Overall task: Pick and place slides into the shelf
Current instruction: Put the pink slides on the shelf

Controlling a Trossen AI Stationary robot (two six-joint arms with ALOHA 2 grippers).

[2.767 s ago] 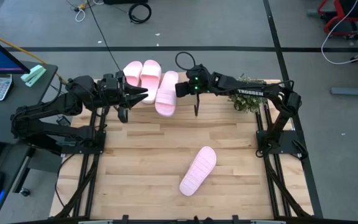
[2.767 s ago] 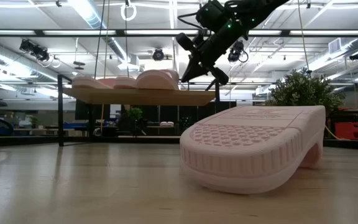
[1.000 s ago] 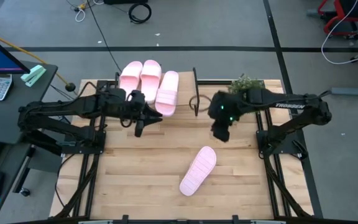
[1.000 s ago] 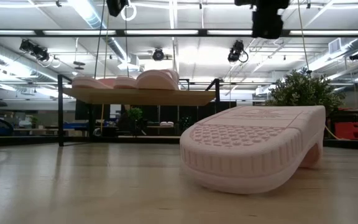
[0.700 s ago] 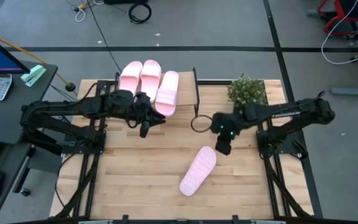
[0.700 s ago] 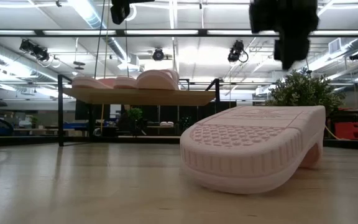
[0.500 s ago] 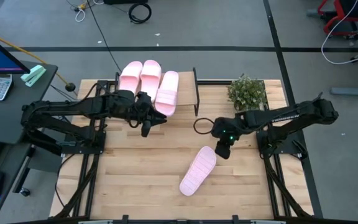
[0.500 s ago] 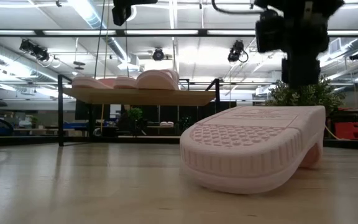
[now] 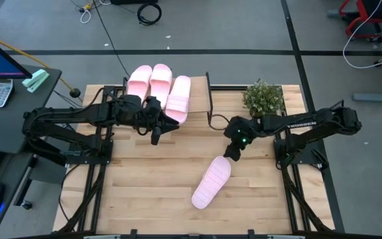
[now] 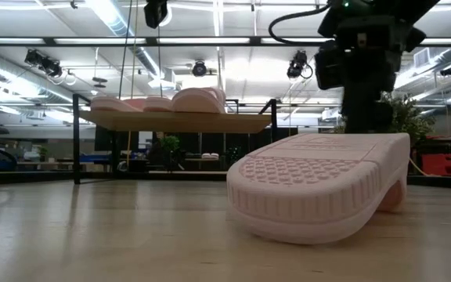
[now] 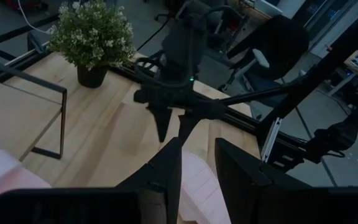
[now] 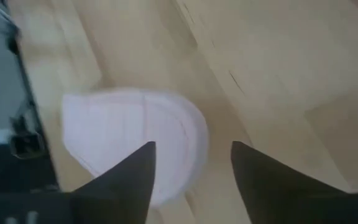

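One pale pink slide (image 9: 211,182) lies sole-up on the wooden table, big in the low view (image 10: 319,184). Three more slides (image 9: 158,87) rest side by side on the shelf (image 10: 178,121) at the far edge. My right gripper (image 9: 229,155) hangs open over the lone slide's far end, fingers pointing down. That rounded end (image 12: 135,149) shows below, between the fingers (image 12: 194,168), and I see no touch. My left gripper (image 9: 169,126) hovers in front of the shelf. Its fingers (image 11: 197,177) are a little apart with nothing between them.
A small potted plant (image 9: 264,98) stands at the far right of the table, just behind my right arm. The shelf's black metal end frame (image 9: 208,93) rises between the shelf and the plant. Bare wood lies to the left of the lone slide.
My right gripper has come from beside the shelf's right end toward the table's near edge and down. It now hangs close over the far end of the slide on the table. The slides have not moved.
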